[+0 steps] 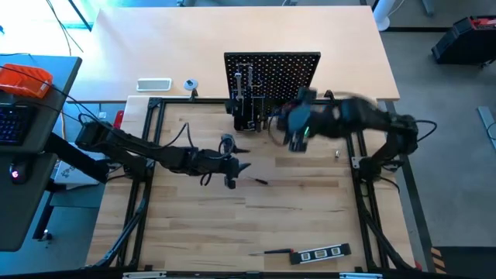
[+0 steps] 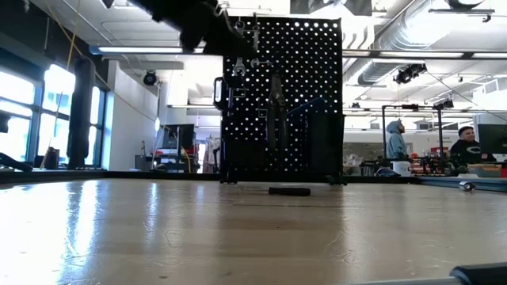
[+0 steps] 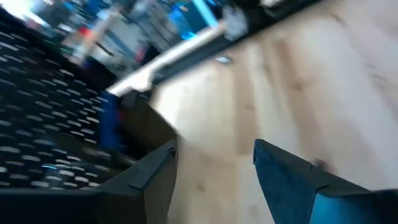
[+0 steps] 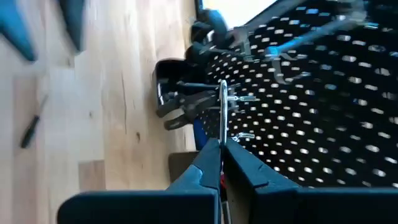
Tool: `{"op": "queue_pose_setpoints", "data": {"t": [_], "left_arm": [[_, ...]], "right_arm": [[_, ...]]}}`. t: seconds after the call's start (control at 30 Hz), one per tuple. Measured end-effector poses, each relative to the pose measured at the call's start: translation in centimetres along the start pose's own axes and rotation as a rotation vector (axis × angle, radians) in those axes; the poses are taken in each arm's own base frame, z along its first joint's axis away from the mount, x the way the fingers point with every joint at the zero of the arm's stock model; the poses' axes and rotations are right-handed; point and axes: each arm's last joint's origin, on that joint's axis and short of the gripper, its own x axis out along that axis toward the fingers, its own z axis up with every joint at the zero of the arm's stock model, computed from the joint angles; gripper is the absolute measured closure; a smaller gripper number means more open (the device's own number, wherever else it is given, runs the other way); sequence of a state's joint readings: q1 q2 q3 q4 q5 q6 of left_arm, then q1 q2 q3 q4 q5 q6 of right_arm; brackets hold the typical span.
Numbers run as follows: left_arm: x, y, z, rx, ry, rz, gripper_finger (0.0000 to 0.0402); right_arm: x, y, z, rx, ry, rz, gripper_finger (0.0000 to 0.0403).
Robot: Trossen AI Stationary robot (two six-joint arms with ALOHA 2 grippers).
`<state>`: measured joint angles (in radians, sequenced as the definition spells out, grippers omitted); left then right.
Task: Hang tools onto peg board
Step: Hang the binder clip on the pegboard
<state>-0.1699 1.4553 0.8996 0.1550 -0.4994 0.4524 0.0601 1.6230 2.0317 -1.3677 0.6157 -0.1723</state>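
Note:
The black peg board point(image 1: 273, 71) stands upright at the table's far middle, with several tools hanging on it and holder boxes point(image 1: 249, 116) at its base. It also shows in the low view point(image 2: 281, 95). My right gripper point(image 4: 222, 146) is just in front of the board's face point(image 1: 283, 128), shut on a thin silver wrench point(image 4: 222, 112) seen edge-on. My left gripper point(image 3: 214, 168) is open and empty, well above the table's middle point(image 1: 236, 167), in front of the board's base. A small screwdriver point(image 1: 260, 181) lies flat on the table near it. My right gripper pinches the silver wrench by its near end point(image 4: 222, 138) between the two fingertips. The wrench sticks out forward from the fingers toward the board, clear of the table. Its free end point(image 4: 223, 87) is beside the board's pegs point(image 4: 239, 98); whether it touches them I cannot tell.
The black marked level point(image 1: 320, 253) and a dark screwdriver point(image 1: 277, 252) lie at the table's near edge. A small metal piece point(image 1: 337, 155) lies right of the middle. A white tray point(image 1: 153, 84) sits beyond the frame at far left. People stand in the room behind point(image 2: 467, 146).

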Motion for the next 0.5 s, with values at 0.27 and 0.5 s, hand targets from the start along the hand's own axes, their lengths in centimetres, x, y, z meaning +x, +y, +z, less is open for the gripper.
{"op": "queue_pose_setpoints", "data": {"t": [0.27, 0.5], "left_arm": [[1.5, -2.7, -2.9, -0.054, 0.094, -0.154, 0.0201], [2.2, -4.0, -4.4, -0.082, 0.088, -0.194, 0.0202]], "right_arm": [[-1.4, -7.6, -1.4, 0.081, -0.048, 0.004, 0.0403], [-0.2, -10.1, -2.7, 0.058, 0.002, 0.002, 0.0403]]}}
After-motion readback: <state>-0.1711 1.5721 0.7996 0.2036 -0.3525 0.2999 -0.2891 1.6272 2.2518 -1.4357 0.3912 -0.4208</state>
